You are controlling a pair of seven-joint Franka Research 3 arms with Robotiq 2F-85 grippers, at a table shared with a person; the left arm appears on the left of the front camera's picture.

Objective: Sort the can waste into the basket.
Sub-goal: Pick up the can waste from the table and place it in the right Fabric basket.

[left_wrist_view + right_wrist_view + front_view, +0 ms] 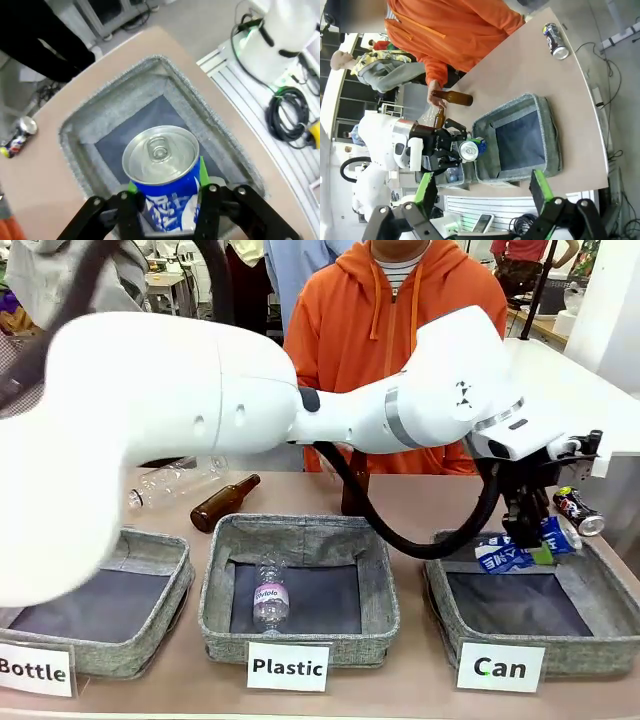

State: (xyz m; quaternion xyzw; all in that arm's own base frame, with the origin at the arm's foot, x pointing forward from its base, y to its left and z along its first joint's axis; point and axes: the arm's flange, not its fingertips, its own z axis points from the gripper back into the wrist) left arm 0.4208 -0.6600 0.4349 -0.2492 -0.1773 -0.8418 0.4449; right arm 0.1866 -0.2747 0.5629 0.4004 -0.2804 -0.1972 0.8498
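My left gripper (pixel 525 540) is shut on the blue can (pixel 510 552) with white lettering and holds it above the far rim of the grey basket (pixel 598 570) behind the "Can" card (pixel 500 667). In the left wrist view the blue can (pixel 162 182) sits between the green pads, silver top up, over the basket's dark floor (pixel 150 117). The dark crushed can (pixel 578 510) lies on the table beyond the basket's far right corner; in the left wrist view the same dark can (pixel 17 137) lies left of the basket. My right gripper (pixel 482 200) hangs open and empty high up, off to the near side of the basket (pixel 520 135).
The "Plastic" basket (pixel 215 580) in the middle holds a clear plastic bottle (pixel 270 592). The "Bottle" basket (pixel 165 575) is at the left. A brown bottle (pixel 225 502) and a clear bottle (pixel 175 483) lie behind them. A person in an orange hoodie (pixel 400 310) holds a brown bottle (pixel 452 97).
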